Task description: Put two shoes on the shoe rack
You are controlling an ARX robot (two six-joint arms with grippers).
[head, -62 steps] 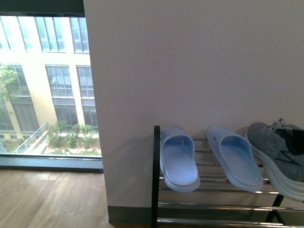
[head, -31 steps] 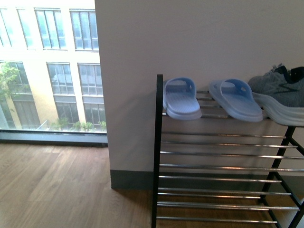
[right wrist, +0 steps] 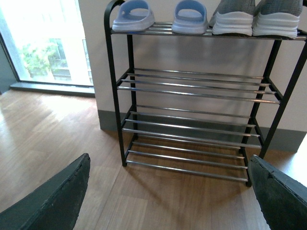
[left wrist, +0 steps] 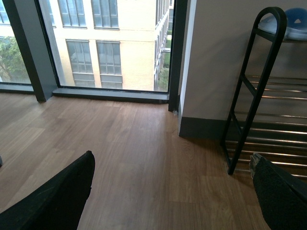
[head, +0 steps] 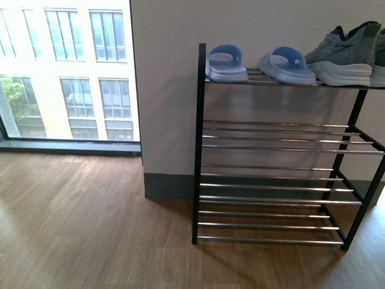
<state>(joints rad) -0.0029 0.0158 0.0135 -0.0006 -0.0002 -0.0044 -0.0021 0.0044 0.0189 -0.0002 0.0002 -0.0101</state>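
Observation:
The shoe rack (head: 200,150) stands against the white wall, black-framed with chrome bars. On the right part of its top shelf sit the two shoes, grey with white soles: one (head: 343,54) in full and one (head: 379,60) cut by the picture's edge. The right wrist view shows both side by side (right wrist: 232,17) (right wrist: 278,17) on the shoe rack (right wrist: 115,96). My right gripper (right wrist: 168,196) is open above the floor in front of the rack, holding nothing. My left gripper (left wrist: 168,196) is open over bare floor beside the rack's end frame (left wrist: 254,86). Neither arm shows in the front view.
Two light blue slippers (head: 225,63) (head: 286,65) take the left part of the top shelf. The lower shelves (head: 271,174) hold nothing. A floor-length window (head: 66,72) is left of the wall corner. Wood floor (head: 90,229) spreads in front.
The front view has pulled back and dropped: the rack went from filling the bottom edge to showing down to its feet. The shoes and slippers stay on the top shelf.

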